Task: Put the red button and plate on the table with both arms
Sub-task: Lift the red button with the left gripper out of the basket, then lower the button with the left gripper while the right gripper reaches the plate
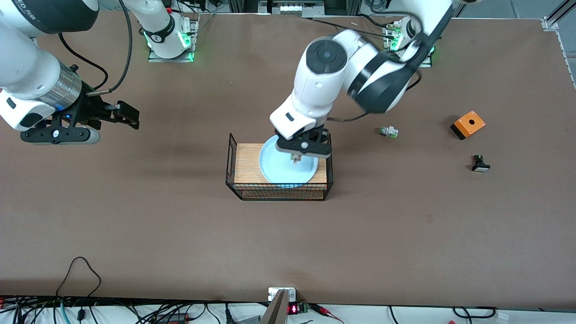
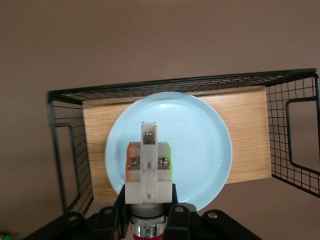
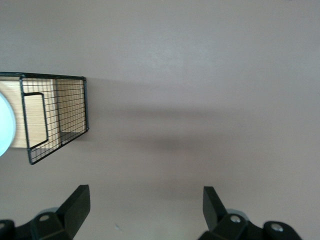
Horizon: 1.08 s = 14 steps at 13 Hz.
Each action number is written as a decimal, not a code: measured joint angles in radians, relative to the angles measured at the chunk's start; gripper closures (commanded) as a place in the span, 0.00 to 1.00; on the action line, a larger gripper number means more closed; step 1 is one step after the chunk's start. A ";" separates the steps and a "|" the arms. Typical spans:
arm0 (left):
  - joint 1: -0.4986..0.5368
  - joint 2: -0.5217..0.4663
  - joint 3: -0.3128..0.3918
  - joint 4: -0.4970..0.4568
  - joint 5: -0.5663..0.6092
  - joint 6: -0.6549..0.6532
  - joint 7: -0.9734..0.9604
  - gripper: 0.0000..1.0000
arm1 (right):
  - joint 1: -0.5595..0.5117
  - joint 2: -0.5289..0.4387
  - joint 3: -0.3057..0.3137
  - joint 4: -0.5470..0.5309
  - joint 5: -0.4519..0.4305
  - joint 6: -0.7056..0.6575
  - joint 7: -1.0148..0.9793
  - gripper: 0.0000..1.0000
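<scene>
The pale-blue plate (image 1: 281, 170) lies on the wood top of a black wire rack (image 1: 246, 163) in the middle of the table (image 1: 180, 234). My left gripper (image 1: 297, 157) hangs high above the plate, shut on the red button (image 2: 148, 165). The button's whitish body with its orange and green sides points out over the plate (image 2: 200, 145), and its red cap sits back between the fingers of the left gripper (image 2: 148, 197). My right gripper (image 1: 132, 118) waits open over bare table toward the right arm's end, holding nothing (image 3: 146, 200).
A green-capped switch (image 1: 388, 132), an orange box (image 1: 468, 123) and a black-bodied button (image 1: 480, 164) lie on the table toward the left arm's end. The rack's mesh end wall (image 3: 55, 117) stands ahead of the right gripper. Cables run along the table's near edge.
</scene>
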 measured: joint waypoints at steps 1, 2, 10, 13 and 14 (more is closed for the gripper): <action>0.034 -0.034 0.000 0.001 0.001 -0.035 0.007 1.00 | 0.000 0.000 0.000 0.000 0.006 0.001 0.009 0.00; 0.077 -0.068 0.001 0.001 0.002 -0.070 0.032 1.00 | 0.000 0.000 0.000 0.000 0.015 0.006 0.031 0.00; 0.465 -0.105 0.015 -0.023 0.006 -0.273 0.328 1.00 | 0.182 0.040 0.007 0.000 0.060 0.152 0.364 0.00; 0.571 -0.086 0.015 -0.046 0.002 -0.300 0.453 1.00 | 0.258 0.057 0.008 0.000 0.059 0.167 0.498 0.00; 0.606 -0.073 0.015 -0.059 -0.010 -0.298 0.490 1.00 | 0.265 0.065 0.008 0.000 0.059 0.167 0.531 0.00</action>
